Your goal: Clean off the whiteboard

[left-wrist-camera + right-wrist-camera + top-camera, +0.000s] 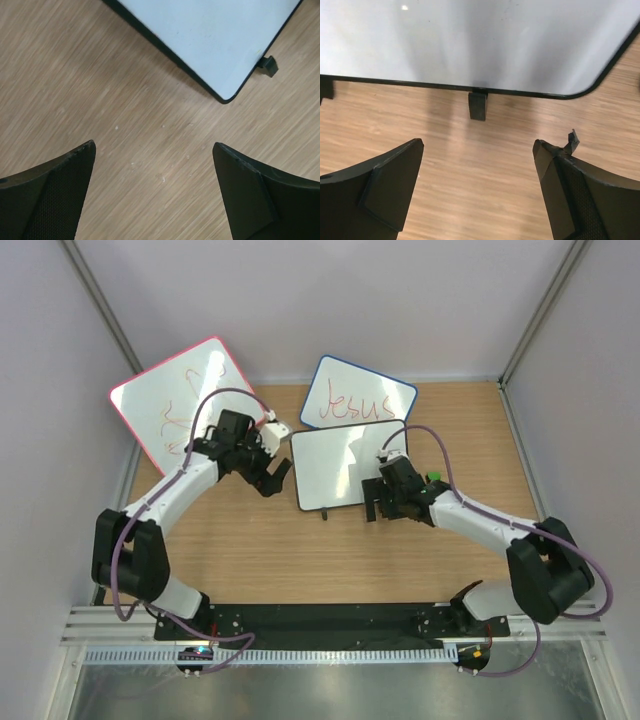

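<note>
Whiteboard (345, 468) lies mid-table (300, 560), black frame, surface plain white with glare; small black foot (477, 105) pokes from near edge. Left gripper (272, 475) at its 9 o'clock, just off corner, jaws spread wide, nothing held; right gripper (383, 508) at its 5 o'clock, by near edge, jaws equally wide, nothing held. Blue-framed board (358, 400) at 12 o'clock reads "Jesus" in red; pink-red-framed board (180, 405) at 10 o'clock carries red scrawl, unreadable.

Pink-framed board (185, 390), blue-framed "Jesus" board (358, 400)
</note>
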`<act>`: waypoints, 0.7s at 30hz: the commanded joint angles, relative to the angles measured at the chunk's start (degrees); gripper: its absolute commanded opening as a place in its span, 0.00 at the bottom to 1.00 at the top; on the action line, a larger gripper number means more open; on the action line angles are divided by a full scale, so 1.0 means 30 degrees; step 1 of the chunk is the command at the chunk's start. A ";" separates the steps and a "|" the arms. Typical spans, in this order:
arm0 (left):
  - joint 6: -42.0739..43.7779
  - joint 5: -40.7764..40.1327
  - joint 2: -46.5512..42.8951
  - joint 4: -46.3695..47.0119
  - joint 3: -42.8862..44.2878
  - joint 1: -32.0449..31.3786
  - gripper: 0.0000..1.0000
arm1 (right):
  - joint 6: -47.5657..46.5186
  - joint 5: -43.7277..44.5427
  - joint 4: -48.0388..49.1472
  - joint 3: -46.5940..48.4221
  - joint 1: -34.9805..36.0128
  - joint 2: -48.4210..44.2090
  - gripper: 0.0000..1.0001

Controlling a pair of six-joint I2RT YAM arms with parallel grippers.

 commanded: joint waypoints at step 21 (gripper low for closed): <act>-0.2402 -1.3857 -0.4361 0.5435 -0.6154 0.0913 1.00 | -0.0134 -0.0613 -0.0640 -0.0056 -0.9698 -0.6212 1.00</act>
